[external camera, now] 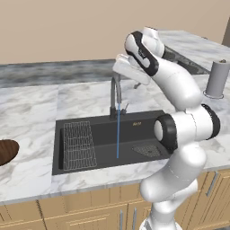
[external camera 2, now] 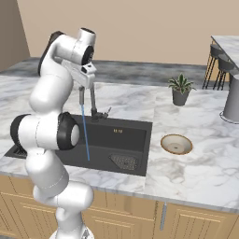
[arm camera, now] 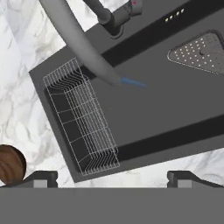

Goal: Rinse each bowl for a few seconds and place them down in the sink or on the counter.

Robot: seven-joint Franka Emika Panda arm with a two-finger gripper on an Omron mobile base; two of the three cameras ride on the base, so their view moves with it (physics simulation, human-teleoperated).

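The dark brown wood-grained bowl (external camera: 5, 152) rests on the white marble counter (external camera: 27, 112) left of the black sink (external camera: 103, 130), and its edge shows in the hand view as the brown bowl (arm camera: 10, 164). The smaller tan bowl (external camera 2: 176, 144) lies on the counter right of the sink (external camera 2: 126, 140). My gripper (external camera: 122, 72) hangs open and empty just above the grey arched tap (external camera: 116, 94), pointing down into the basin (arm camera: 144, 113). In the hand view the gripper (arm camera: 113, 178) has its tips wide apart. A thin blue stream of water (external camera: 118, 132) runs from the tap.
A wire rack (external camera: 78, 144) fills the sink's left part and a mesh strainer (external camera: 146, 150) lies at its right. A potted plant (external camera 2: 180, 91) stands behind the tan bowl. A grey cylinder (external camera: 215, 78) stands far right, near the raised bar with stools (external camera 2: 217, 60).
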